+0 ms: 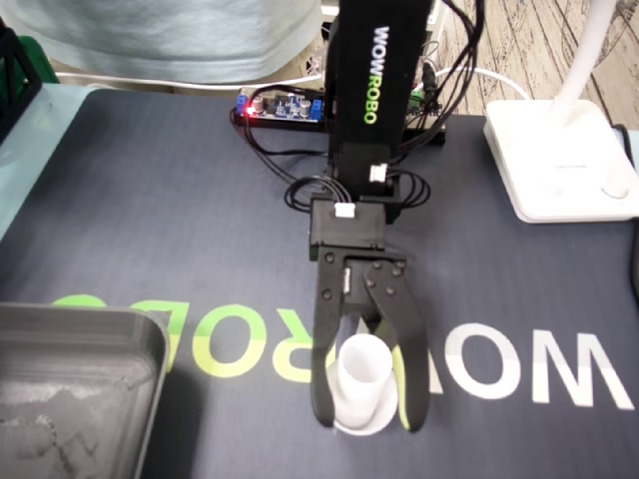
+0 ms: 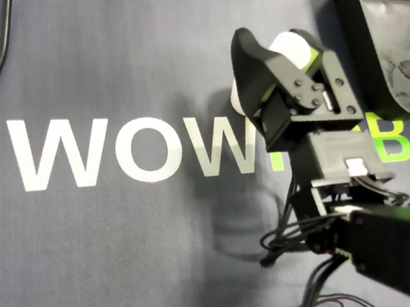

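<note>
The pincer [image 1: 369, 419] straddles a white cup [image 1: 361, 369], jaws close on both sides (whether they actually squeeze it I cannot tell). The cup stands upright on the dark mat [image 1: 150, 220] covering the surface, well right of a grey tray [image 1: 90, 321] in the fixed view.

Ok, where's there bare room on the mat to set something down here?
Widest bare mat: left of the arm in the fixed view, between gray tray and circuit board. Also right of the fingers, below the white lamp base. Crowded: fingers straddling the white cup, and cables by the board.
</note>
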### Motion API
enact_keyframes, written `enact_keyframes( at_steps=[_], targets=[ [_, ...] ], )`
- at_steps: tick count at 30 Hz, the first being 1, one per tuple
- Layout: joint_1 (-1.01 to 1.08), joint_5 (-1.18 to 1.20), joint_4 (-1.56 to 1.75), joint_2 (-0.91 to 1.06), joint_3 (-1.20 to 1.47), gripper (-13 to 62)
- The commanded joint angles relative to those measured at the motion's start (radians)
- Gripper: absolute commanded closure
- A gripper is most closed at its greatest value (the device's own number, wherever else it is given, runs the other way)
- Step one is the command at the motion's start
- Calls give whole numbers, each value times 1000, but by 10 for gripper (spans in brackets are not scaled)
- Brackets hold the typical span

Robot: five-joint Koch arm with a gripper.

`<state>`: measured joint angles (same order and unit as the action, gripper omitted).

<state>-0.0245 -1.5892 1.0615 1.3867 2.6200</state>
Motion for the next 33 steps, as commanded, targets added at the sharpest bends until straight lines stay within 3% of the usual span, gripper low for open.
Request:
enact_keyframes(
  at_steps=[1,7,15,33],
  targets=[
    [-6,2,2,3,-8,280],
    [-8,6,-5,2,5,292],
    [-12,46,-6,2,11,360],
    [-46,115,-8,-17,9,406]
  ],
)
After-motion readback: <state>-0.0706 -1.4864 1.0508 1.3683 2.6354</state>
